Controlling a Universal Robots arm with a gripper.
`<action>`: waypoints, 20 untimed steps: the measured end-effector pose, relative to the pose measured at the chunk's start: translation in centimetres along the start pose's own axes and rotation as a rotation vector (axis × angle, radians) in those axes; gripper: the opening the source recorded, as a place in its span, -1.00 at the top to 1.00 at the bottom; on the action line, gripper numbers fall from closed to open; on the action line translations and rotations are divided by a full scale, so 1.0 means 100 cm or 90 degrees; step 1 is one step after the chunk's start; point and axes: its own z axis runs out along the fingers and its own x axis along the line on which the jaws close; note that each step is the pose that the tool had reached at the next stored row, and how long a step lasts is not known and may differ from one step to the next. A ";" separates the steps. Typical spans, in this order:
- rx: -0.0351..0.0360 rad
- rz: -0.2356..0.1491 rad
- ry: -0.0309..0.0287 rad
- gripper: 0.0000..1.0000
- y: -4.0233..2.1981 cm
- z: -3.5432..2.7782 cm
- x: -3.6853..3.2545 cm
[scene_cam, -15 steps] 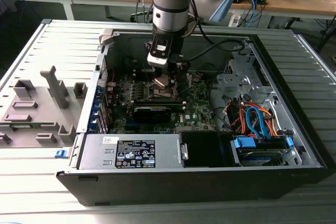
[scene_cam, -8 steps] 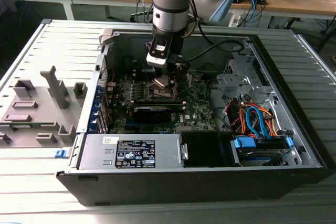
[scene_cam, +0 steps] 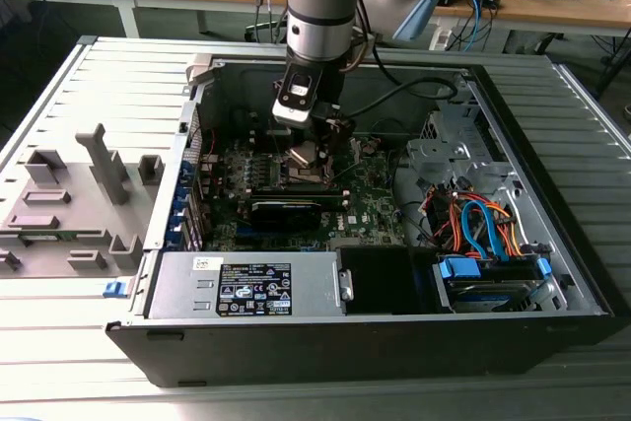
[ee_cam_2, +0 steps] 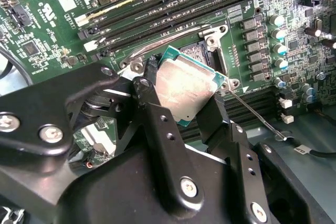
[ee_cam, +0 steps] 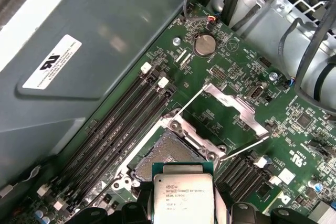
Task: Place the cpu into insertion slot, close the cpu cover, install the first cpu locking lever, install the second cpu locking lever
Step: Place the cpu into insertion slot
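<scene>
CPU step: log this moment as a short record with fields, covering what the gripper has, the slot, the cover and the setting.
gripper: shut on the cpu, fingers on two opposite edges
cpu: held just above the insertion slot, not seated
insertion slot: empty, dark centre exposed
cpu cover: open, not lying over the slot
setting: motherboard inside an open computer case
</scene>
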 end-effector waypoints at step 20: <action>0.0059 0.055 -0.0043 -0.09 0.0001 0.0038 0.0001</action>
